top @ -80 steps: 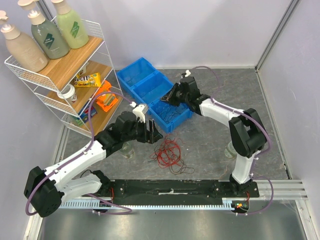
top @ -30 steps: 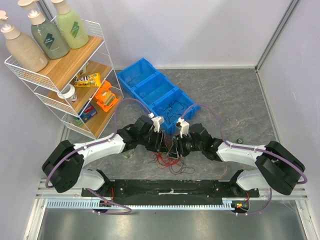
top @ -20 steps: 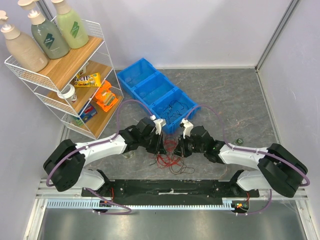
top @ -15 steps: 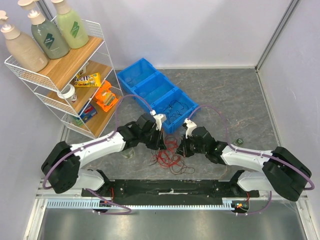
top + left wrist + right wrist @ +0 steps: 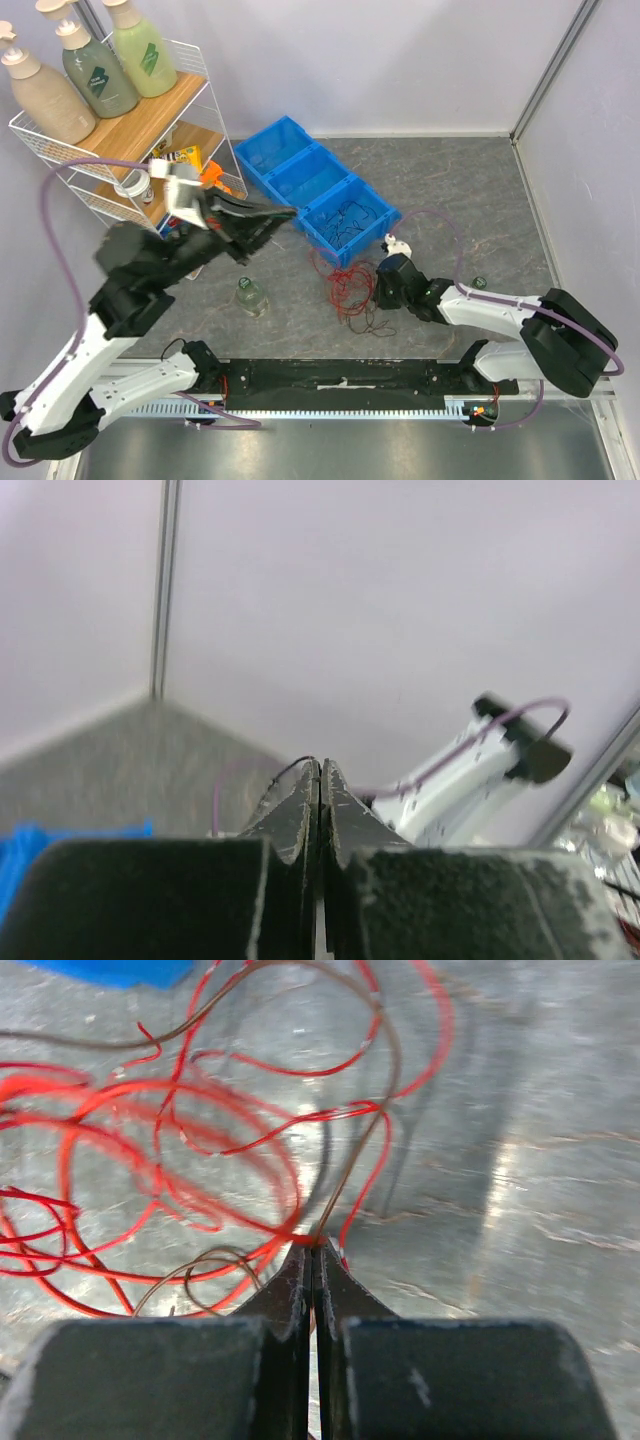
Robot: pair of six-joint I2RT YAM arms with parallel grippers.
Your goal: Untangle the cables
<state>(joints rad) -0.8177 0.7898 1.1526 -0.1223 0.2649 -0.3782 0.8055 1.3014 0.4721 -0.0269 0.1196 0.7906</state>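
The cables [image 5: 345, 280] are a loose tangle of thin red and dark wires on the grey table, just in front of the nearest blue bin. My right gripper [image 5: 377, 290] sits low at the tangle's right edge. In the right wrist view its jaws are pressed together [image 5: 313, 1248] on red and brown strands of the cables [image 5: 180, 1160]. My left gripper [image 5: 290, 211] is raised high above the table, left of the bins. Its jaws are shut [image 5: 319, 765], and a hair-thin black wire [image 5: 285, 770] curls off the tip.
Three joined blue bins [image 5: 285, 150] stand behind the tangle, and the nearest one holds more wires [image 5: 348, 222]. A white wire rack [image 5: 200, 120] with bottles and packets fills the back left. A small clear jar [image 5: 248, 295] and a small green object [image 5: 479, 283] sit on the table.
Both grippers have gone from open to shut at the tangle. The left arm has then lifted high and swung left. The tangle is drawn up toward the bins, and the right gripper has shifted slightly right.
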